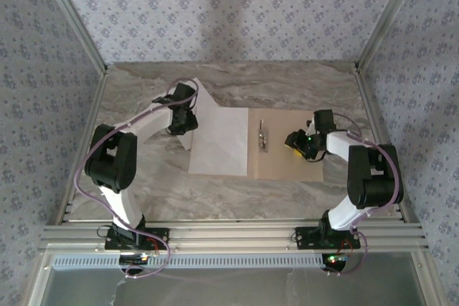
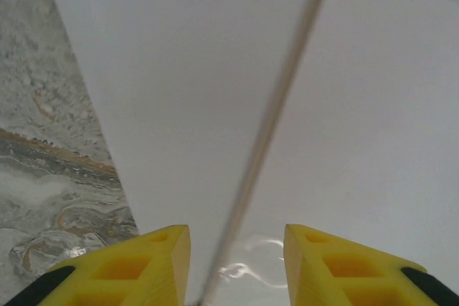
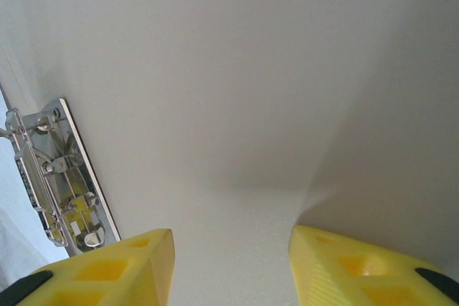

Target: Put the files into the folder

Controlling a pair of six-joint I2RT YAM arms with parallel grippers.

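The folder [image 1: 287, 163] lies open in the middle of the table, its pale tan right half bare, with the metal clip [image 1: 263, 136] just right of its spine. White files [image 1: 219, 145] cover its left half, and one sheet [image 1: 203, 98] sticks out askew at the back left. My left gripper [image 1: 183, 123] hovers over that sheet's left edge. In the left wrist view it [image 2: 237, 249] is open, and a thin blurred sheet edge [image 2: 280, 105] runs up between its fingers. My right gripper [image 1: 297, 141] is open low over the folder's inner face [image 3: 237, 91], right of the clip [image 3: 61, 177].
The marble table [image 1: 301, 87] is bounded by patterned walls at the back and sides. Aluminium rails [image 1: 237, 234] run along the near edge by the arm bases. Bare marble [image 2: 43, 163] shows left of the sheets.
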